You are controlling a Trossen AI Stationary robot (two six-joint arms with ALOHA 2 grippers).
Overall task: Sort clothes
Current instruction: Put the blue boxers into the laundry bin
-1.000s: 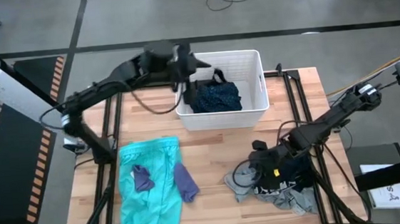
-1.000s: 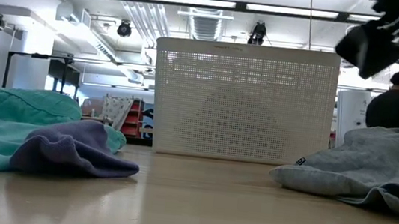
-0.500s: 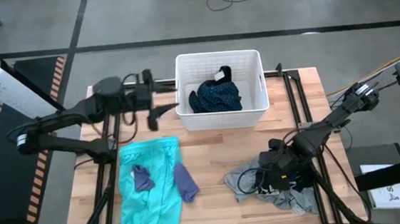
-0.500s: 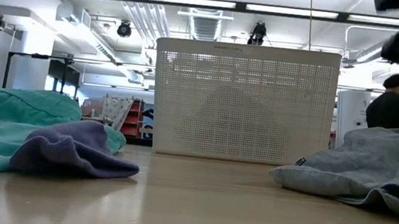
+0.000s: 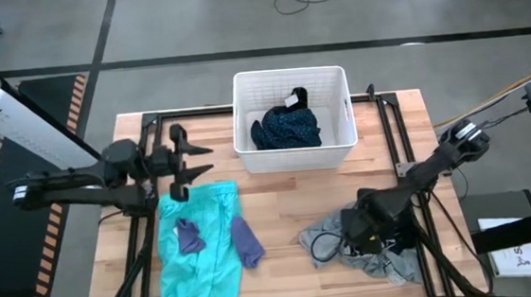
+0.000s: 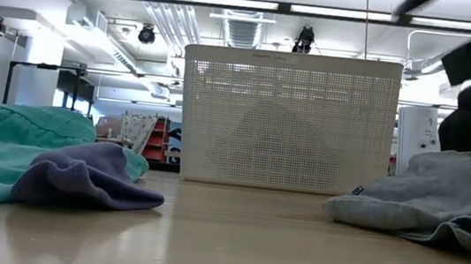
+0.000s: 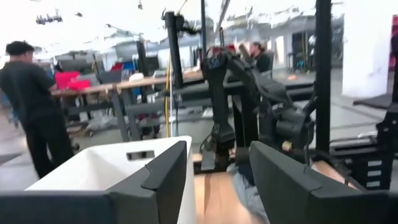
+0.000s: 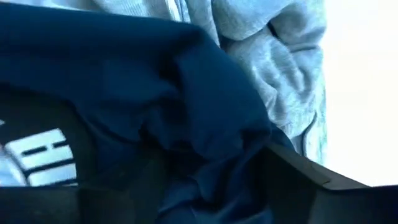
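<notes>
Turquoise garment (image 5: 200,250) lies flat on the bench (image 5: 288,189) at its front left, two small purple pieces (image 5: 189,236) (image 5: 245,242) resting on top of it. Navy patterned garment (image 5: 286,127) sits inside the white basket (image 5: 343,114) at the back middle. Grey garment (image 5: 388,262) is heaped at front right with the dark white-printed garment (image 8: 155,112) bunched on it.

Right gripper (image 5: 357,231) is pressed down into that heap; its wrist view shows dark fabric right against the fingers, but cannot tell if they're closed on it. Left gripper (image 5: 186,162) hovers over the bench's left side, just behind the turquoise garment and beside the basket, fingers (image 7: 165,177) partly open, holding nothing. A person (image 7: 30,106) stands in the room beyond.
</notes>
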